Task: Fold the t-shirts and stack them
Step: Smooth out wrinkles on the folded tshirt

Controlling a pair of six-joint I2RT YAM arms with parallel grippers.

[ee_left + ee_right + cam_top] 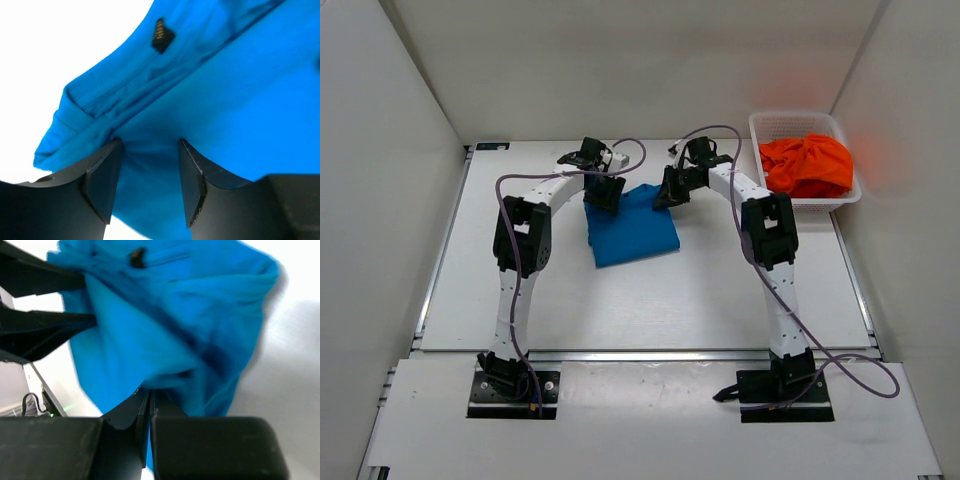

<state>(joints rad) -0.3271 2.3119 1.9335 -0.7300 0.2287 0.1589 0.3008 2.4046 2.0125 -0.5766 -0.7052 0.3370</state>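
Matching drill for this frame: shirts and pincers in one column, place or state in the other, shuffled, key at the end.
Things:
1. blue shirt
2. orange shirt
3. left pincer
4. right pincer

Place or state:
A. bunched in the white basket
B. jaws shut on the blue shirt
C. lying in the middle of the table
D. jaws apart at the blue shirt's edge

Pairs: 1-C, 2-A, 3-D, 4-B
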